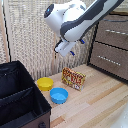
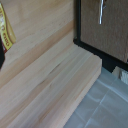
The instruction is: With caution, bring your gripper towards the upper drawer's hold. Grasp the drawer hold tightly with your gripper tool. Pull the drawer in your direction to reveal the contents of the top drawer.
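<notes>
yellow bowl (image 1: pixel 44 83) | blue bowl (image 1: pixel 58 95) | snack box (image 1: pixel 73 78) | black bin (image 1: pixel 20 97)

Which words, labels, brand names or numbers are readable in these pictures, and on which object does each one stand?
None can be read.
Box: red and yellow print on its front, too blurred to read.
Yellow band at the edge of the wrist view: no legible marks.
Yellow bowl, blue bowl, black case, dresser, hand: no text visible.
</notes>
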Motion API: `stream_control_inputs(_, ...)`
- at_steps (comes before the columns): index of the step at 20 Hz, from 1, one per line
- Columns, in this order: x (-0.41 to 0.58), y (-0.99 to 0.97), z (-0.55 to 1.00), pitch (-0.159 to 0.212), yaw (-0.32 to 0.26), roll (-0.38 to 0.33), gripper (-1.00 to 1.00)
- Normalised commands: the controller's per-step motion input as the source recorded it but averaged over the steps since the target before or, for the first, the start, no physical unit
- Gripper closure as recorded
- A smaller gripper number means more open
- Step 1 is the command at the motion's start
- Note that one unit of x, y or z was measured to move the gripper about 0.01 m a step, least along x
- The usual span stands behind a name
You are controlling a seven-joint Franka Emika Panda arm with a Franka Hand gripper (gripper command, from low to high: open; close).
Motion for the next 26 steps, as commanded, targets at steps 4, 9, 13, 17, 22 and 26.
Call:
stream_control_inputs(4,0.258,-0.02,0.2,-0.044,0.151,-0.246,-1.0)
stream_control_inputs(9,0.285,-0.16,0.01,-0.005,0.061,-0.34,-1.0)
stream_control_inputs(13,0.251,-0.21,0.0,0.0,0.04,-0.363,-1.0)
stream_control_inputs(17,0.241,-0.2,0.27,0.017,0.016,-0.29,-1.0)
stream_control_inputs(22,0.058,-0.35,0.48,0.036,-0.027,-0.231,-1.0)
stream_control_inputs(26,-0.061,-0.53,0.59,0.0,-0.001,-0.165,-1.0)
